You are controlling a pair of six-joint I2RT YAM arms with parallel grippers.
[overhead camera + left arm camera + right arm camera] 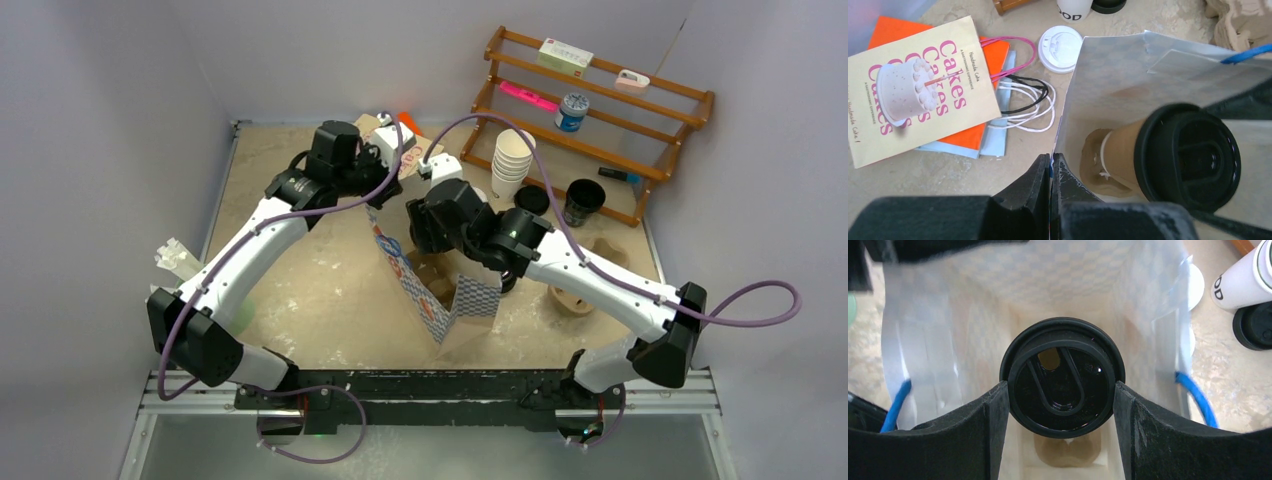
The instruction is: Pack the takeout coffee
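Note:
A takeout coffee cup (pixel 1063 377) with a brown body and a black lid hangs inside an open checked paper bag (pixel 470 300). My right gripper (pixel 1062 390) is shut on it, one finger pressed against each side of the lid. Below the cup, a brown cardboard carrier (pixel 1065 452) lies at the bottom of the bag. In the left wrist view the same cup (pixel 1188 155) leans inside the bag (pixel 1118 70). My left gripper (pixel 1051 157) is shut on the bag's back left rim, with the paper pinched between its fingers.
A white lid (pixel 1060 48), a "Cakes" booklet (pixel 918 90) and looped cords lie behind the bag. A stack of white cups (pixel 511 160), a black lid (pixel 532 199), a black cup (pixel 583 200) and a wooden rack (pixel 600 90) stand at the back right. Another cardboard carrier (pixel 585 270) lies right.

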